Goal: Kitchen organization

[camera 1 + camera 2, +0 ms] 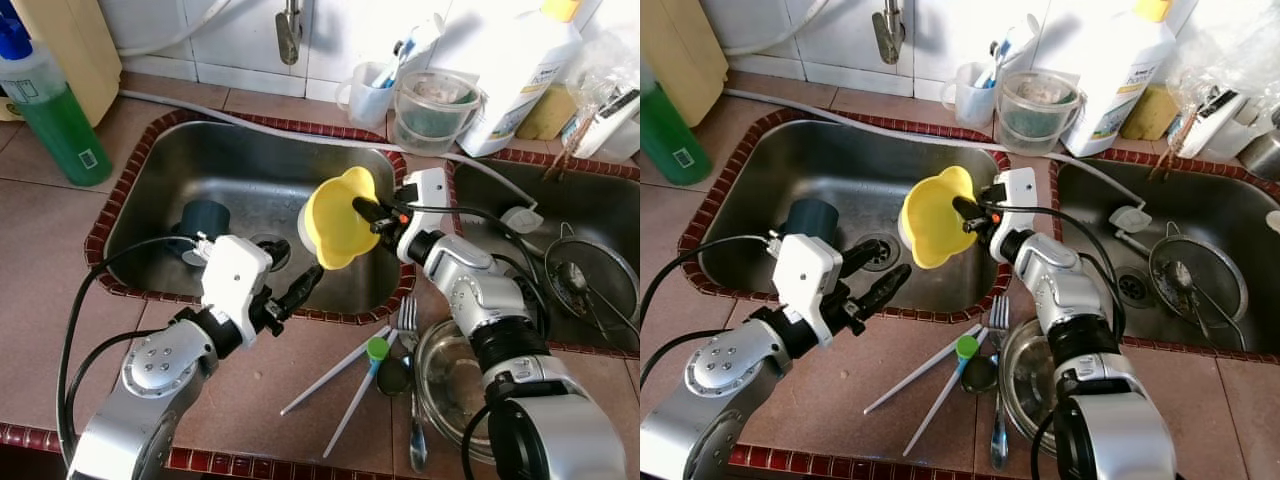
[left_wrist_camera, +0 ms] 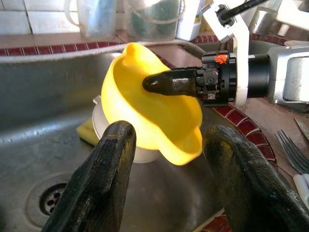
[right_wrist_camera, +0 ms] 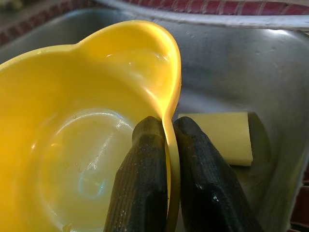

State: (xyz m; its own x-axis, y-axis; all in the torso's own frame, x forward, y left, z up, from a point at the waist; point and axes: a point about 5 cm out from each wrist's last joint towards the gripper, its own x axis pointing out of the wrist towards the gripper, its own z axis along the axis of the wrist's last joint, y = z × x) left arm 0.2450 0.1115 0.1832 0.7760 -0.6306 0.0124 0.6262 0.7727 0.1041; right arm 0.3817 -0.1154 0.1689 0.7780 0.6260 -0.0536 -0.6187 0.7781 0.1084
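The right gripper pinches the yellow bowl rim at frame centre — the left gripper, spread empty, sits lower left, probably nearer.

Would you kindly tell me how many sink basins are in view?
2: the steel basin below the yellow plastic bowl, which the right pincer holds, and the steel basin to its right, holding a wire strainer.
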